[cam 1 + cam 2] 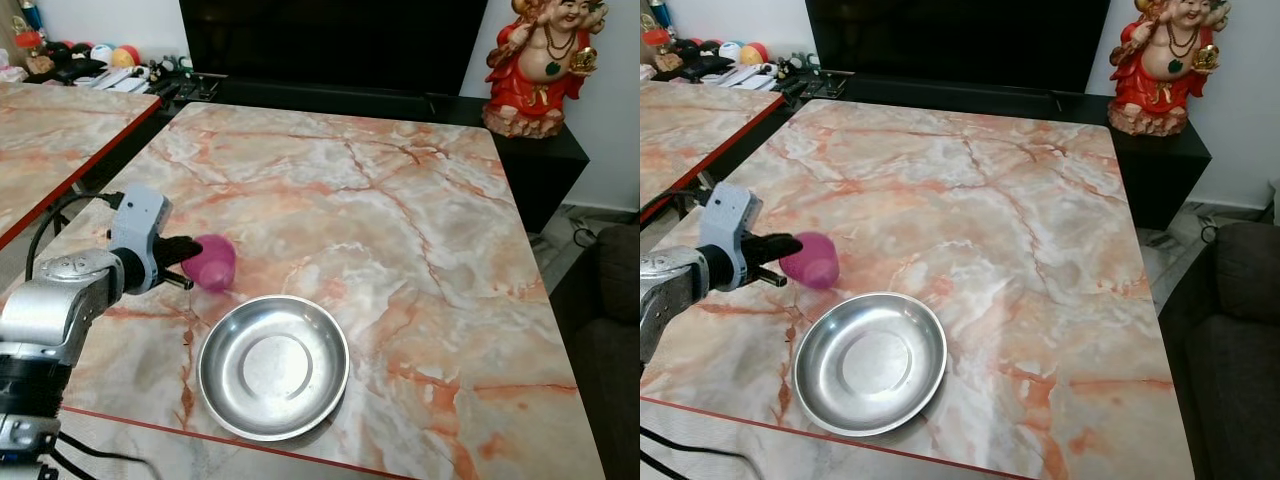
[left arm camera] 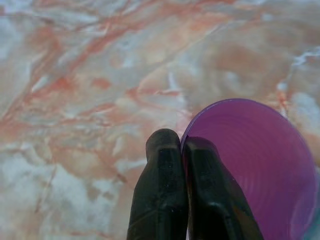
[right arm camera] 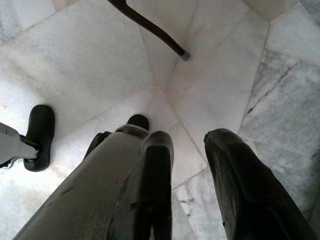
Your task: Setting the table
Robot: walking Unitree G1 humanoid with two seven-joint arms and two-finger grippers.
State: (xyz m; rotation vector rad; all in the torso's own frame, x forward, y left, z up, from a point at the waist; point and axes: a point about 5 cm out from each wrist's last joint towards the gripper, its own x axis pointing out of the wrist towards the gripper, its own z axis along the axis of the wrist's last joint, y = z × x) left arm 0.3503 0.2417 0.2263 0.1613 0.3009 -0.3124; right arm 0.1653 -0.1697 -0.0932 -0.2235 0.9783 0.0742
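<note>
— Steel bowl, where is it?
— At the near edge of the marble table, empty and upright.
— And the purple cup?
— Just behind the bowl, toward the robot's left, pinched at its rim by the left gripper. In the left wrist view one finger is inside the cup, the other outside, closed together on the wall.
— The right gripper?
— Hanging over pale floor tiles, fingers apart, holding nothing.
— Farther back?
— A red figurine stands on a black cabinet beyond the table.

Purple cup (lower rim) cut off by frame edge.
</note>
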